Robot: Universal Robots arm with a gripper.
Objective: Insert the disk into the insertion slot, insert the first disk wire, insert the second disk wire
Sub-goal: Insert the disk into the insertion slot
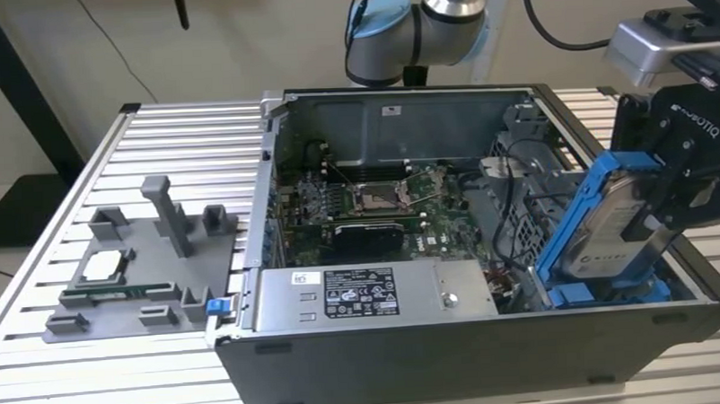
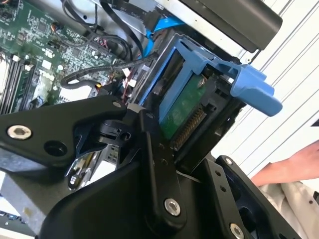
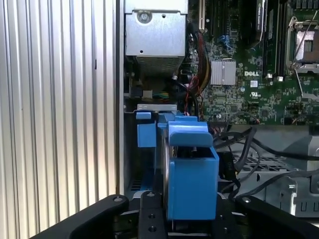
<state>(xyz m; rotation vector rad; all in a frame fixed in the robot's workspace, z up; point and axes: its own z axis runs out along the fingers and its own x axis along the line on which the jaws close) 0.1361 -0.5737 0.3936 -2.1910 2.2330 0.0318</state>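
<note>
Step one: your gripper point(image 1: 651, 221) clamps the disk point(image 1: 597, 234), tilted above the insertion slot point(image 1: 575, 295); seating needs it levelled and aligned.

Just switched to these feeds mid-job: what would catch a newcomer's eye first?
The blue-framed disk, gripped by the claw, stands tilted with its lower end at the insertion slot, at the exterior view's right end of the open computer case. Next come the green motherboard inside it, and a person's hand in the second wrist view.
</note>
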